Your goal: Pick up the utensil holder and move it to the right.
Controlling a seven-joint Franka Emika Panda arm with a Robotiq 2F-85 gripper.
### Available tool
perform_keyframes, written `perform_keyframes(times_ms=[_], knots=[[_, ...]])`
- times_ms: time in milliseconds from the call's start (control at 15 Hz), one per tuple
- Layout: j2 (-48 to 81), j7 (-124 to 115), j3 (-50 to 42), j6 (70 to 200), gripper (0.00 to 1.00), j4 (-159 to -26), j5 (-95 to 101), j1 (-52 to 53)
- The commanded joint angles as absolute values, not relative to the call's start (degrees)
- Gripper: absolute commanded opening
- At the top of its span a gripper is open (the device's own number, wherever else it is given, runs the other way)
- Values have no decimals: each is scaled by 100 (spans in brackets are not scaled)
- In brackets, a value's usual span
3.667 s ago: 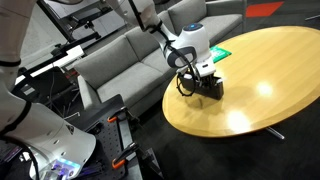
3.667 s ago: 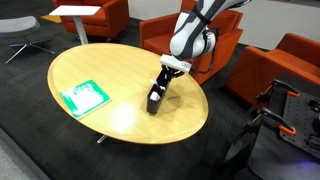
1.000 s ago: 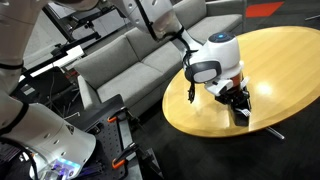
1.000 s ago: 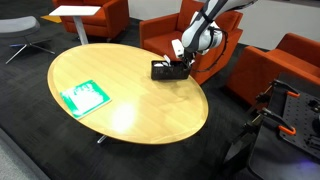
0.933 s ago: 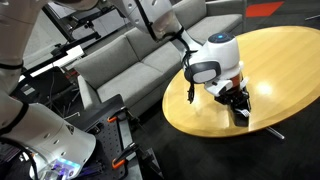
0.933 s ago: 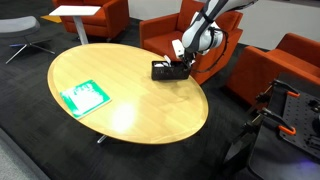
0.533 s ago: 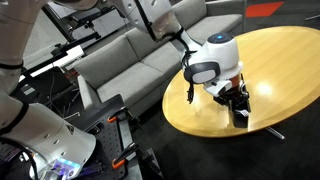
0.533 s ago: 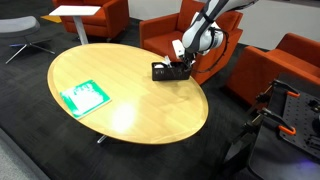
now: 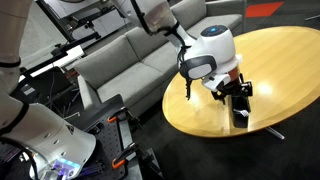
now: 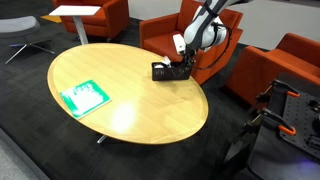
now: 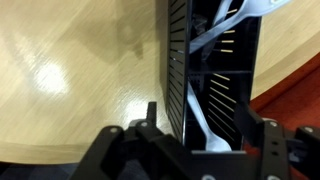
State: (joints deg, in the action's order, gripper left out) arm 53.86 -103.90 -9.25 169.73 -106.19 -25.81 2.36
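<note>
Round wooden table (image 10: 120, 118) is seen in both exterior views. Green-and-white card (image 10: 84, 97) is laid flat near the table's left edge. Utensil holder (image 10: 162, 70) is set on the table at its far rim, with white utensils (image 11: 228, 22) lodged inside. Claw (image 10: 179, 68) is held apart, fingers (image 11: 148, 128) straddling the holder's end; contact can't be told. Orange armchairs (image 10: 300, 60) are placed beyond the table.

Utensil holder (image 10: 163, 71): small black rectangular caddy, low, elongated, slatted walls, inner dividers. Rests flat on desk (image 10: 130, 95), upright, just inside curved desk edge, short end toward edge. White utensils (image 11: 232, 28) lie inside.
</note>
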Motion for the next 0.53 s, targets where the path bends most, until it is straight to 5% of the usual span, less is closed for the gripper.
perform_keyframes(times_ms=[0,467], knots=[[4459,-10309,-868,17347,100,-11597,-2580,303],[3051,-10208,-1380,17673,100,-12889,-2248,980]])
